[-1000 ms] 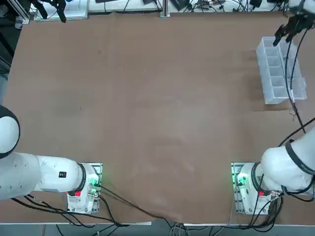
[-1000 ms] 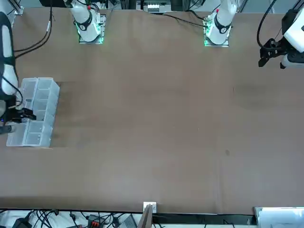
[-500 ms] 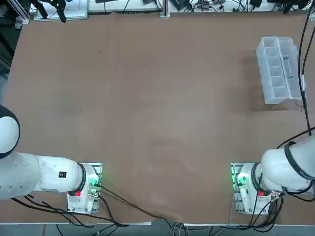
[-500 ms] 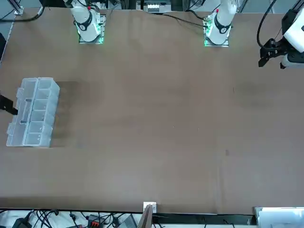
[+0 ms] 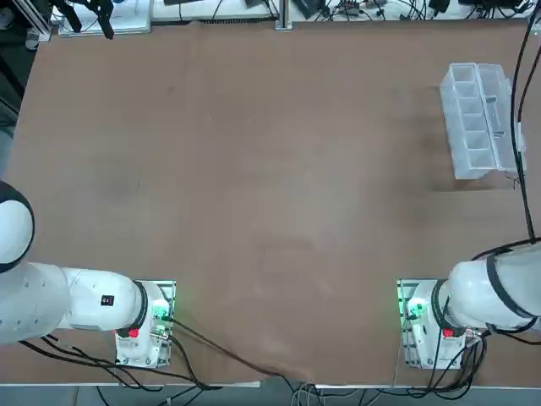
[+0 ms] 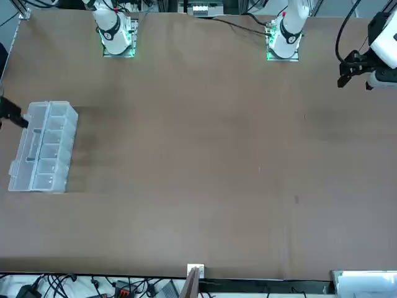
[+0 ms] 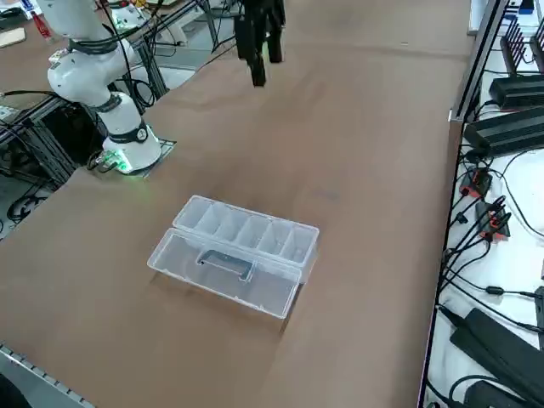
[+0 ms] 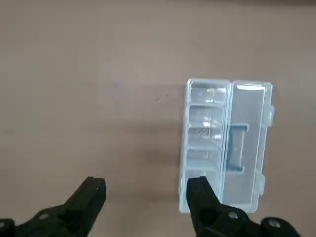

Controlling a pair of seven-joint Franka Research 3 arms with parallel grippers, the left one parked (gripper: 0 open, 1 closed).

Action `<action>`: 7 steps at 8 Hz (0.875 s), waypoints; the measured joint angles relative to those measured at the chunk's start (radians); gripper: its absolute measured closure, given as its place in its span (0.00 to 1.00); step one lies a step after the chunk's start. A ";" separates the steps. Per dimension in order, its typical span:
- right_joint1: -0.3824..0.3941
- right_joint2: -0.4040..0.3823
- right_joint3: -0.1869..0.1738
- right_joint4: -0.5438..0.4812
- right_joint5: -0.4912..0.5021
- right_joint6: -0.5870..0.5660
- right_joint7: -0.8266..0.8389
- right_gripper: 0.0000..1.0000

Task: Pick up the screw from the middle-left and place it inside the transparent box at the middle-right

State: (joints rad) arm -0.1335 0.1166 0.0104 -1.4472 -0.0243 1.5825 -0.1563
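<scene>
My end effector (image 8: 145,197) hangs wide open and empty, high above the transparent box (image 8: 224,143); I'd withdraw straight upward.

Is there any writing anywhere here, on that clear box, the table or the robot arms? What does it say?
None can be read.
The transparent box: no label or print shows on it.
The table: bare brown surface, no markings.
The right gripper, raised well above the box with fingers apart: plain black, no lettering.
A small dark mark on the parked left arm: too small to read.
</scene>
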 joint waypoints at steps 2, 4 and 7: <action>0.048 -0.053 -0.001 -0.025 0.000 -0.042 0.053 0.00; 0.101 -0.129 -0.005 -0.108 -0.001 -0.046 0.115 0.00; 0.147 -0.190 -0.029 -0.163 -0.001 -0.046 0.137 0.00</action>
State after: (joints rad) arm 0.0139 -0.0738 -0.0190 -1.6099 -0.0253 1.5368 -0.0189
